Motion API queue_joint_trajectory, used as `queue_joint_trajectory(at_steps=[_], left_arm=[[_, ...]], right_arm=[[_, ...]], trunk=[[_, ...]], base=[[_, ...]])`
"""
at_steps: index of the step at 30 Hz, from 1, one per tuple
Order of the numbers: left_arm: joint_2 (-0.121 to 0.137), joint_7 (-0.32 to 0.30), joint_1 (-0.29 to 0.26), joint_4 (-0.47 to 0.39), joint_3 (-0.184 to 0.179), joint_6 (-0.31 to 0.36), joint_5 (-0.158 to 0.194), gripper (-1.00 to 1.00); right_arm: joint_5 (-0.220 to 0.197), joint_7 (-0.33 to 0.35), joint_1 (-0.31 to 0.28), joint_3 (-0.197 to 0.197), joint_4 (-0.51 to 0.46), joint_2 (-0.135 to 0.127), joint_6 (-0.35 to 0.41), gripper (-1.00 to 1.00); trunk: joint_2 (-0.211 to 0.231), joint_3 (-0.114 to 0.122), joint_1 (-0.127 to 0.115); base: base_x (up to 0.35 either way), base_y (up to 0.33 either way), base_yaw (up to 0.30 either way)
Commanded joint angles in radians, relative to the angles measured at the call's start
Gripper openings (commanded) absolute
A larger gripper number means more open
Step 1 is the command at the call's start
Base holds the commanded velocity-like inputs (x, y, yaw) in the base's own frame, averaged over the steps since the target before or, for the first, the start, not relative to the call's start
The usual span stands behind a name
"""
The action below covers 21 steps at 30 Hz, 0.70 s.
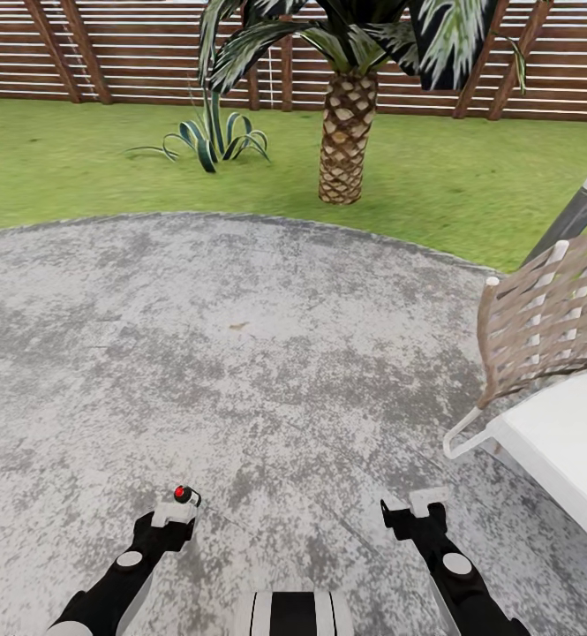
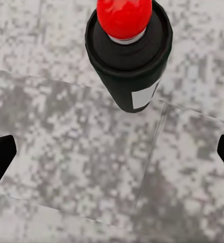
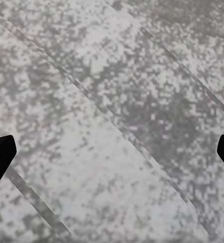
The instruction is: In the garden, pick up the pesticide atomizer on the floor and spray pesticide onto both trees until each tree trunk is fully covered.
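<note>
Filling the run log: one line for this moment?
atomizer: upright on paving | left gripper: open above it | right gripper: open, empty

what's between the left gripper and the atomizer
Nothing: in the left wrist view, only bare grey paving lies between the open left gripper and the standing atomizer.

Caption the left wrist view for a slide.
Left hand open above the black, red-capped atomizer standing on grey paving.

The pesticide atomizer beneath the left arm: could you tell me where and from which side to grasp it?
Grip the atomizer round its black cylindrical body, below the red cap, coming straight down from above. It stands upright on the paving, and the left tool hangs open over it.
</note>
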Motion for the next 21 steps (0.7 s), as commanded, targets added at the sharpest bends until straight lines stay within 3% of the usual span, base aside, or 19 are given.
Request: queue_joint_trajectory(at_steps=[1,21], left_arm=[[0.000,0.000,0.000,0.001,0.001,-0.004,-0.010,1.00],[-0.004,0.000,-0.002,-0.002,0.000,-0.014,-0.020,1.00]], right_arm=[[0.010,0.000,0.000,0.001,-0.002,-0.001,0.007,1.00],[0.012,-0.003,0.001,-0.004,0.001,0.009,0.007,1.00]], trunk=[[0.000,-0.001,0.000],[-0.001,-0.008,0.001]], base=[[0.000,0.000,0.000],[0.028,0.005,0.000]])
